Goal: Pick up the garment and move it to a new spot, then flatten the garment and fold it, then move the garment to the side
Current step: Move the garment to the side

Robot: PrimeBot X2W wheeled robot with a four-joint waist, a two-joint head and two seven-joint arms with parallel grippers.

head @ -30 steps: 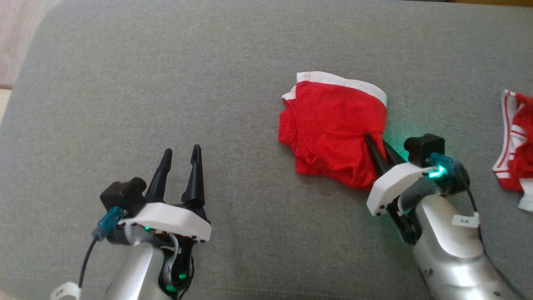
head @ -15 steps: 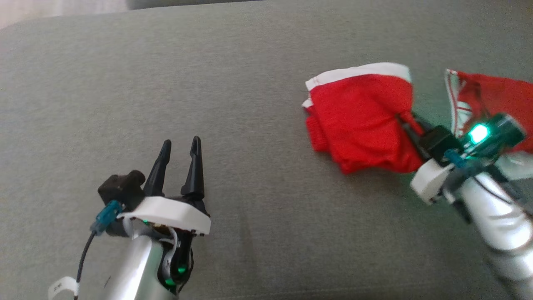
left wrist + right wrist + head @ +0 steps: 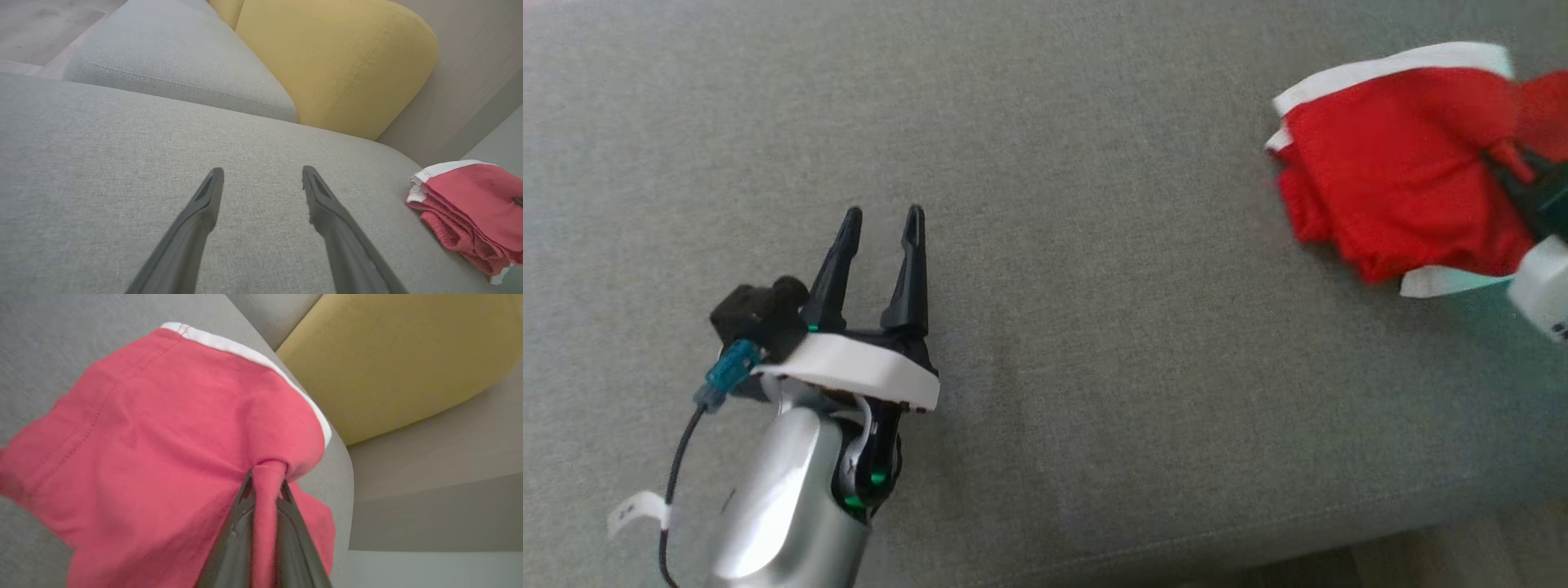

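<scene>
The right gripper (image 3: 265, 479) is shut tight on a pinched fold of the red garment (image 3: 163, 428) — white waistband at its far edge — which is held folded above the right end of the grey sofa seat (image 3: 1094, 245), near a yellow cushion (image 3: 388, 355). Well to the left, the left gripper (image 3: 880, 214) hovers wide apart and empty over bare seat, its silver forearm (image 3: 784, 490) reaching up from the lower edge.
</scene>
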